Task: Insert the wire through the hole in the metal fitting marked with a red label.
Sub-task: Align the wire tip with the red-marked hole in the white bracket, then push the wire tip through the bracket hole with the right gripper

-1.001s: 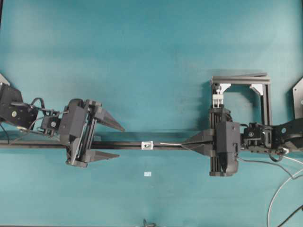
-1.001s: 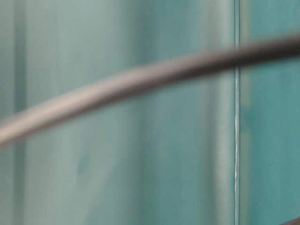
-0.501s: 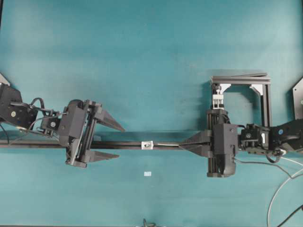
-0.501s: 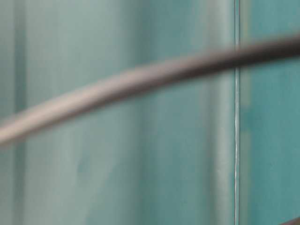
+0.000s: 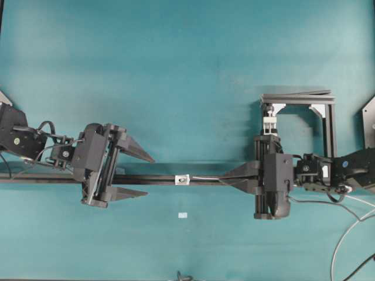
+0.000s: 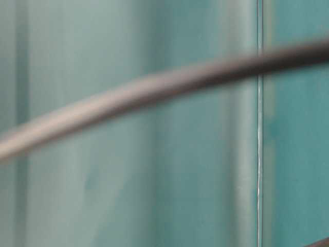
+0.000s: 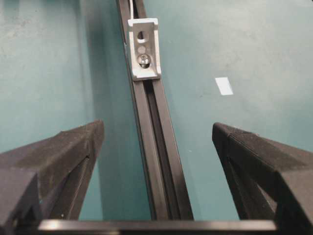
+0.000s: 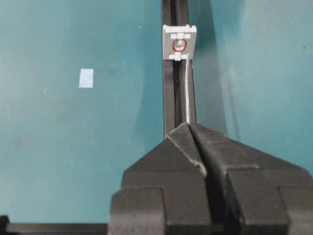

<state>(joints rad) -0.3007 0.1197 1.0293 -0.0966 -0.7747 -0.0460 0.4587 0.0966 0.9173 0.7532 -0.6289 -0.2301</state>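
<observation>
The small silvery metal fitting sits on the dark rail. In the right wrist view the fitting shows a red ring around its hole. My right gripper is shut on the thin pale wire. The wire runs straight along the rail, and its tip stops just short of the fitting's near face just right of the hole. My left gripper stands open astride the rail, left of the fitting, with nothing between its fingers.
A black frame holding a white clamp block stands behind my right arm. A small white tag lies on the teal table. Loose cables trail at the right. The table-level view shows only a blurred cable.
My right gripper has slid a little left along the rail, bringing the wire's tip closer to the fitting. The left gripper has not moved.
</observation>
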